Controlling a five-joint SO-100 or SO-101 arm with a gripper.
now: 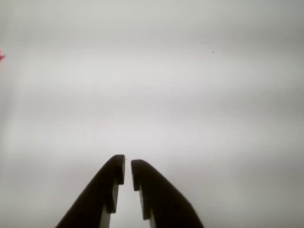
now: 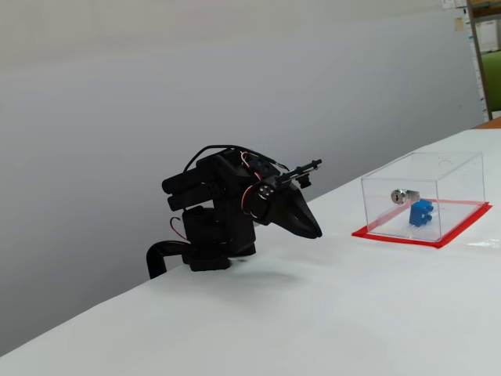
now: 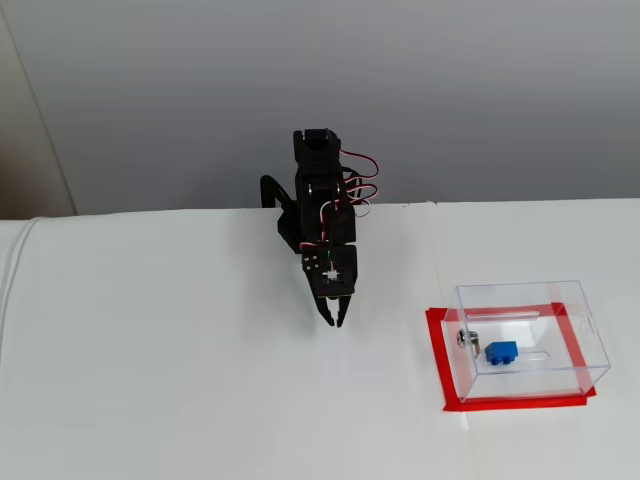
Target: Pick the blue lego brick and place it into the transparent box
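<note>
The gripper [image 3: 334, 322] is hanging low over the white desk [image 3: 180, 380], its fingers nearly pressed together and pinching nothing. Well apart to its right in a fixed view, the blue lego brick [image 3: 502, 350] is lying inside the transparent box [image 3: 575, 345], beside the silver lock [image 3: 467, 339].
</note>
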